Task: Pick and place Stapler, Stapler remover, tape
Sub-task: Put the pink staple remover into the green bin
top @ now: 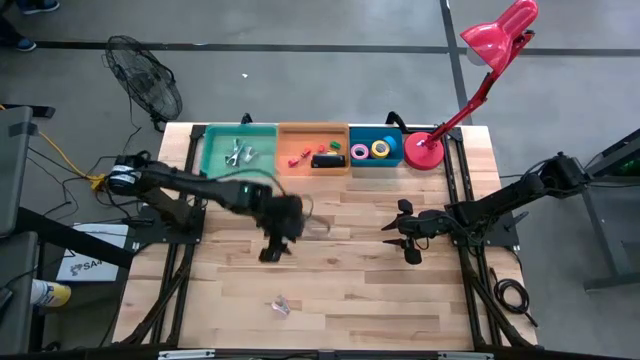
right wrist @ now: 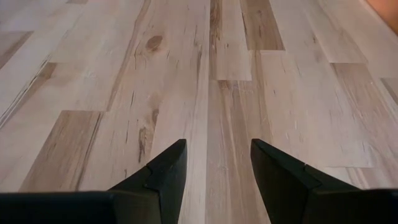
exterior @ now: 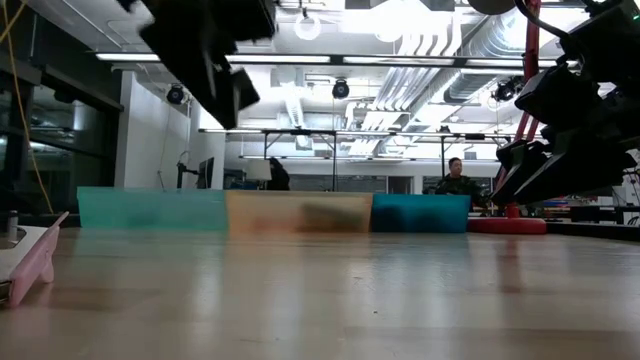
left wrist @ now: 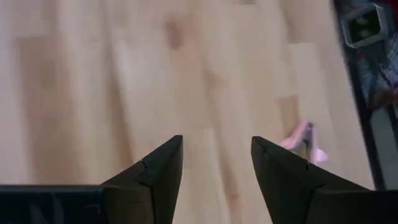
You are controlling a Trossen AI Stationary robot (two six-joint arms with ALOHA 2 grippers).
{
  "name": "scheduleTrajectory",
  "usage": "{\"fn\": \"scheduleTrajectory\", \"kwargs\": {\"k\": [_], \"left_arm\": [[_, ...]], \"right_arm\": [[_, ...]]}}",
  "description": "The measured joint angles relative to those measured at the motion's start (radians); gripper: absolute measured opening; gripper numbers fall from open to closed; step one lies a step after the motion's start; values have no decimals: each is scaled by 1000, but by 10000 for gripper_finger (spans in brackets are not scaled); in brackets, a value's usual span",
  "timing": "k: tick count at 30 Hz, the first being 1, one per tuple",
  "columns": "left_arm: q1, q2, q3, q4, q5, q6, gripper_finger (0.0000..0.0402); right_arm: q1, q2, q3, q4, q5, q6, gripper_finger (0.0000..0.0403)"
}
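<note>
Pale planked wooden table (right wrist: 186, 68) under the right gripper, smooth with a soft sheen; red glossy desk lamp (top: 497, 35); translucent plastic bins (top: 312, 147).

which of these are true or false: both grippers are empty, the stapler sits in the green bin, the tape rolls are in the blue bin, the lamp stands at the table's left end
1. Both grippers are empty: true. The left gripper and right gripper are open over bare table.
2. Stapler in the green bin: false. The stapler lies in the orange bin.
3. Tape rolls in the blue bin: true. The tape rolls lie in the blue bin.
4. Lamp at the left end: false. The lamp stands beside the blue bin, on the right.
</note>
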Motion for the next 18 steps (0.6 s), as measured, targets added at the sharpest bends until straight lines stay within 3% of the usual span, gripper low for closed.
{"fn": "scheduleTrajectory", "kwargs": {"k": [12,18], "left_arm": [[-333,36,0,112,-323,1,186],[-404,125,11,163,-357,27,186]], "right_arm": [[0,0,0,5,0,0,169],[0,0,0,-3,-3,2,170]]}}
